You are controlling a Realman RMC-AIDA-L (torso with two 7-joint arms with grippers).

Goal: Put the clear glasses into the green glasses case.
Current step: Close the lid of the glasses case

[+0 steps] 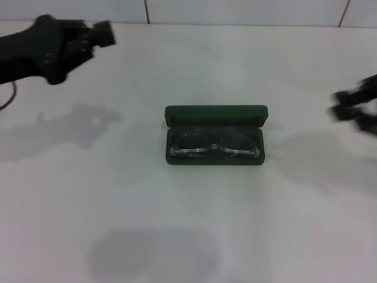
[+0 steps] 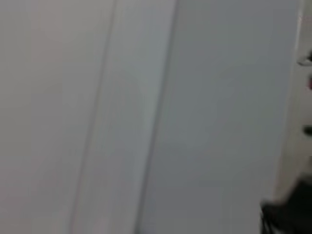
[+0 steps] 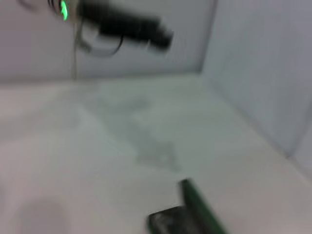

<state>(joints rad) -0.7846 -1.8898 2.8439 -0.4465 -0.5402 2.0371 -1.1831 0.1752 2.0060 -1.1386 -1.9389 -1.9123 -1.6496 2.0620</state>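
The green glasses case (image 1: pixel 215 114) lies open in the middle of the white table, its lid standing up at the far side. The clear glasses (image 1: pixel 213 148) rest inside its tray, lenses side by side. My left gripper (image 1: pixel 101 34) hovers high at the far left, well away from the case. At the right edge my right gripper (image 1: pixel 339 105) also hangs apart from the case, nearly shut with nothing between its fingers. One end of the case (image 3: pixel 194 212) shows in the right wrist view, with the left arm (image 3: pixel 124 27) far behind it.
The white table (image 1: pixel 188 224) stretches out on all sides of the case. A pale wall (image 1: pixel 235 10) runs along its far edge. The left wrist view shows mostly pale wall panels (image 2: pixel 146 117).
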